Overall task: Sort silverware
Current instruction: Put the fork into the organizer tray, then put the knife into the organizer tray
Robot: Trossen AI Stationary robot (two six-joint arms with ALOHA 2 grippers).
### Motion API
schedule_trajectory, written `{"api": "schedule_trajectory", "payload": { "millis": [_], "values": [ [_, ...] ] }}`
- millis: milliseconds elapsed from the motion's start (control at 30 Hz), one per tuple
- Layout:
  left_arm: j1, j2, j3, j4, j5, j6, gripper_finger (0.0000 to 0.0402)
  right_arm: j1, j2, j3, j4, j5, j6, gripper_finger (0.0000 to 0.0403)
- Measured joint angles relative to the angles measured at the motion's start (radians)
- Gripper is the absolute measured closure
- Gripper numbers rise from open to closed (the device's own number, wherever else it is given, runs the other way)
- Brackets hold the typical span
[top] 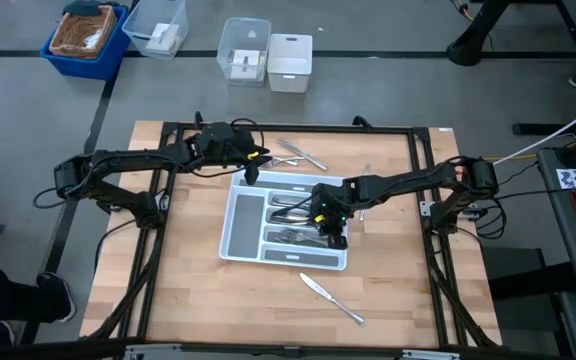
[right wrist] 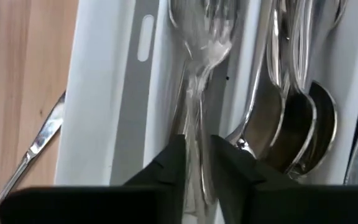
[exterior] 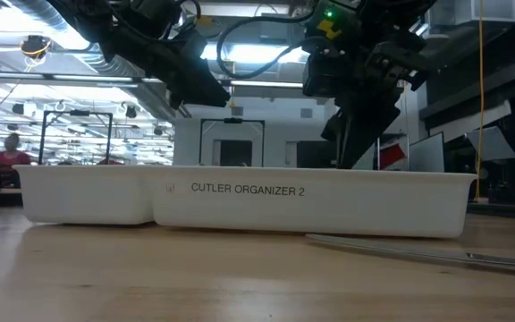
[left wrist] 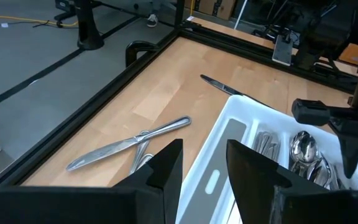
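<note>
The white tray (top: pixel 236 240) with grey compartments lies mid-table. It holds forks (right wrist: pixel 199 43) and spoons (right wrist: pixel 291 118). My right gripper (right wrist: pixel 199 165) hangs over the tray's right part (top: pixel 330 226), pointing steeply down. Its fingers stand slightly apart on either side of one fork's handle. My left gripper (left wrist: pixel 204 165) hovers open and empty over the tray's far left corner (top: pixel 254 172). Loose silverware lies flat on the wood. A knife and a fork (left wrist: pixel 129 144) lie beyond the tray. Another knife (top: pixel 333 298) lies near the front edge. My right gripper has a fork's handle (right wrist: pixel 197 134) in the narrow gap between its two fingers, which come from above along the handle. The fork lies in its tray compartment among other forks. Whether the fingers touch the handle I cannot tell.
A black frame (top: pixel 288 128) borders the table. Beyond the far edge, on the floor, stand a blue bin (top: pixel 86 38), clear containers (top: pixel 243 50) and a white box (top: pixel 290 62). The near knife (exterior: pixel 436 253) lies in front of the tray wall (exterior: pixel 240 201).
</note>
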State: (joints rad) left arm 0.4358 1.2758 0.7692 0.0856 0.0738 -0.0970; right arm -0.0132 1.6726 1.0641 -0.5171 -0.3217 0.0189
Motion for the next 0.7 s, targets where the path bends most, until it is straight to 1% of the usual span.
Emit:
{"api": "schedule_trajectory", "payload": {
  "millis": [100, 200, 333, 500, 600, 700],
  "values": [
    [0.0, 0.0, 0.0, 0.0, 0.0, 0.0, 0.0288, 0.0, 0.0, 0.0, 0.0, 0.008, 0.002, 0.0307],
    [0.0, 0.0, 0.0, 0.0, 0.0, 0.0, 0.0288, 0.0, 0.0, 0.004, -0.006, 0.008, 0.009, 0.0296],
    [0.0, 0.0, 0.0, 0.0, 0.0, 0.0, 0.0288, 0.0, 0.0, 0.053, -0.043, 0.008, 0.064, 0.0299],
    [0.0, 0.0, 0.0, 0.0, 0.0, 0.0, 0.0288, -0.025, 0.0, 0.178, -0.177, 0.024, 0.08, 0.0305],
    [0.0, 0.0, 0.0, -0.001, 0.0, 0.0, 0.0288, -0.058, 0.0, 0.254, -0.246, 0.082, 0.079, 0.0306],
    [0.0, 0.0, 0.0, -0.002, 0.0, -0.004, 0.0288, -0.1, -0.002, 0.314, -0.26, 0.176, 0.079, 0.0306]
  ]
}}
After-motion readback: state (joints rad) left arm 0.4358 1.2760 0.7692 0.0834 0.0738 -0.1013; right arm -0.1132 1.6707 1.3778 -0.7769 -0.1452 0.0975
